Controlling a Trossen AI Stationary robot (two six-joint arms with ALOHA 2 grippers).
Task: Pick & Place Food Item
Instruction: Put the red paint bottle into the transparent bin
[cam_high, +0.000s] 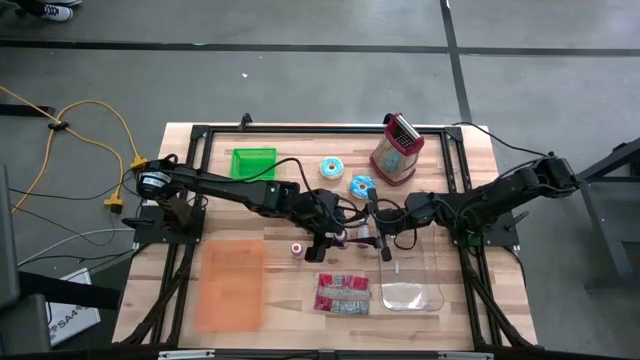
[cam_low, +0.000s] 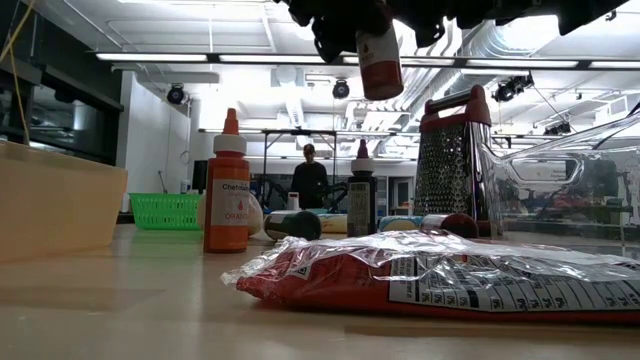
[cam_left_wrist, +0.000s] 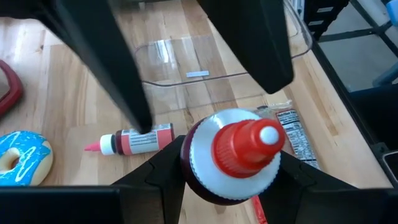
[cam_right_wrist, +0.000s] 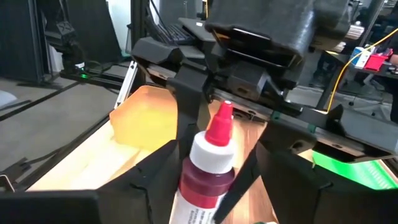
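A small squeeze bottle (cam_left_wrist: 233, 155) with a red nozzle cap, a white collar and dark red contents hangs in the air over the table's middle (cam_high: 355, 236). My left gripper (cam_left_wrist: 230, 180) reaches in from the left and is shut on it. My right gripper (cam_right_wrist: 208, 186) faces it from the right, almost level. It is open, and its two fingers (cam_left_wrist: 124, 81) stand on either side of the bottle, wider than the bottle. In the low view the bottle's red-labelled body (cam_low: 380, 62) hangs below both grippers. My left gripper pinches the bottle between its two fingers on the dark red body, below the white collar (cam_left_wrist: 194, 167). The fingers come slanting down from the table's left side. The bottle hangs roughly upright, cap up, lifted clear of the table.
Below lie a second small red bottle (cam_left_wrist: 134, 142) on its side, a red snack bag (cam_high: 342, 293), a clear container (cam_high: 410, 278) and an orange tray (cam_high: 230, 285). Farther back are blue doughnuts (cam_high: 332, 168), a green basket (cam_high: 253, 163) and a grater (cam_high: 397, 150). A person (cam_low: 308, 180) stands far off.
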